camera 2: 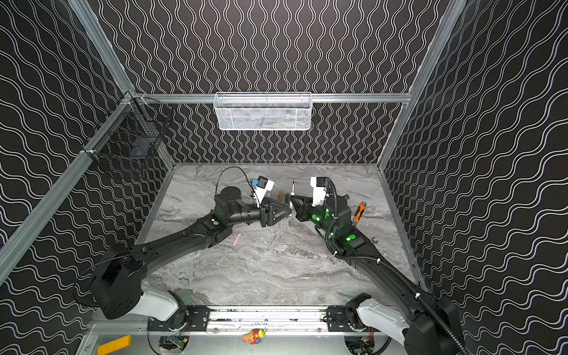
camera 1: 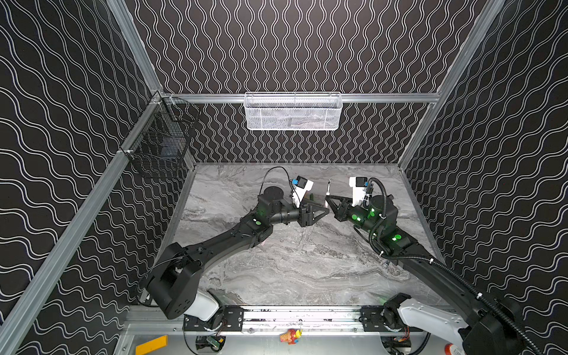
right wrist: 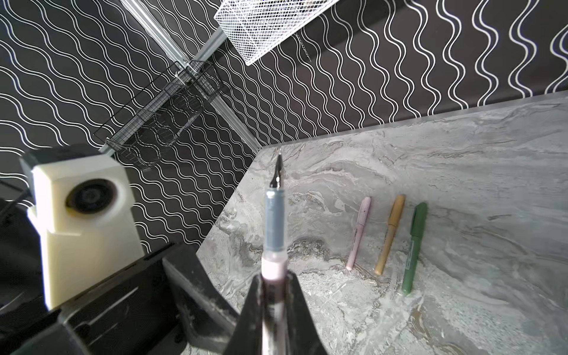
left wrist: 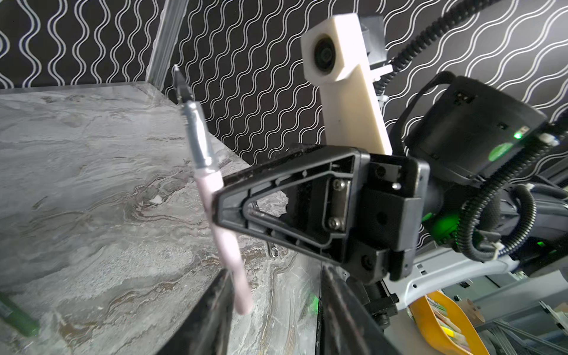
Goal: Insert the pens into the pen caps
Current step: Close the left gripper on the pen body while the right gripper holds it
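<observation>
The right pincer (right wrist: 274,281) clenches the slim pale pink uncapped pen (left wrist: 227,246) mid-barrel, nib up. Its rear end sits between the parted jaws of the left pincer (left wrist: 275,272), probably for regrasping. The stubby pale pink cap (camera 2: 236,239) lies on the grey marble bench (right wrist: 461,153), well apart from both pincers.

A pale pink pen (right wrist: 273,267), grey-gripped, is seen lower centre; at right, a pink pen (right wrist: 358,235), a tan-gold pen (right wrist: 389,235) and a dark green pen (right wrist: 415,246). The table (right wrist: 476,172) is marbled grey, the wall (right wrist: 399,61) black with white waves.

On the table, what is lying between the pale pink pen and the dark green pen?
The tan-gold pen lies between them, apart from both, as the right wrist view shows.
</observation>
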Controlling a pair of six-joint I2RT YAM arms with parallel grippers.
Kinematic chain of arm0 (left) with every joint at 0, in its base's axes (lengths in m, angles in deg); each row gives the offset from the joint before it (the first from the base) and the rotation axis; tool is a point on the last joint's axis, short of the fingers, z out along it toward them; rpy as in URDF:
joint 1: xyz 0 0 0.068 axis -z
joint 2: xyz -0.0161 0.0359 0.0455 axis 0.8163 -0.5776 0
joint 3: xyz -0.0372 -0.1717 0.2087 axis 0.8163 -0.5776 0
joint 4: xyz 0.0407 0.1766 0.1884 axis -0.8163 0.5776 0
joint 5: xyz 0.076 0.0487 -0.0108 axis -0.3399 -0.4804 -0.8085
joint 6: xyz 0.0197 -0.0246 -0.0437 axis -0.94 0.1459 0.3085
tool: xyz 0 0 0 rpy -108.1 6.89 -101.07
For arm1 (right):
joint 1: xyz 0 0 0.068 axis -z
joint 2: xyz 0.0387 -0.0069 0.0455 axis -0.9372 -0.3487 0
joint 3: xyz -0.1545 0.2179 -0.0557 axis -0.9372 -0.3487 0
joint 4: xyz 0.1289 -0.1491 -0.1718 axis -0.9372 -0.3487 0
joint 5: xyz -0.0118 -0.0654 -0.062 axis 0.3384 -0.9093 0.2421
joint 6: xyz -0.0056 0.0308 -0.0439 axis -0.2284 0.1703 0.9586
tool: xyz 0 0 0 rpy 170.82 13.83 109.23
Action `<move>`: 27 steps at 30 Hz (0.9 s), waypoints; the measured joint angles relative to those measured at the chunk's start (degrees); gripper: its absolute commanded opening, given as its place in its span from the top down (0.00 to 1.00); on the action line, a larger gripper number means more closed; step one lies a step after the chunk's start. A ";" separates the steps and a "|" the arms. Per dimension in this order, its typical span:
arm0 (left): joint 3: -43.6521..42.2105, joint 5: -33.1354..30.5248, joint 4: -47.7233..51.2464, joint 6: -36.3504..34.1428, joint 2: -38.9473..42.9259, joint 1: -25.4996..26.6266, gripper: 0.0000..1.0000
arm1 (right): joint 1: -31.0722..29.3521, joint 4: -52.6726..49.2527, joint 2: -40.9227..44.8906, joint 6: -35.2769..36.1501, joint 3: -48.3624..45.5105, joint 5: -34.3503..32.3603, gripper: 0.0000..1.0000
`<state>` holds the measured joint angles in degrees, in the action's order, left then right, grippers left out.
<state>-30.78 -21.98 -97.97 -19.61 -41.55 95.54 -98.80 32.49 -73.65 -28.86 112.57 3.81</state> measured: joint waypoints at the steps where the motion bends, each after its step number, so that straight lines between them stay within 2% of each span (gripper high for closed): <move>1: 0.17 0.20 -0.02 0.00 -0.15 0.02 0.53 | 0.00 0.11 -0.07 -0.04 0.00 0.04 0.91; 10: 0.42 1.18 -0.44 0.15 -0.70 0.02 0.58 | -0.37 1.42 -0.63 -1.53 0.04 1.01 0.91; 16: 0.42 1.46 -0.37 0.11 -0.68 0.07 0.59 | -0.68 1.73 -0.63 -2.47 0.07 1.81 0.91; 27: 0.42 -1.46 1.81 -2.34 2.45 0.07 0.48 | -0.79 0.61 0.17 -0.44 0.55 -0.61 0.91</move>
<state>-30.37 -23.44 -96.15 -21.95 -39.11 95.60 -99.59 33.10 -73.47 -29.29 113.11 3.20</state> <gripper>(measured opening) 0.492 0.117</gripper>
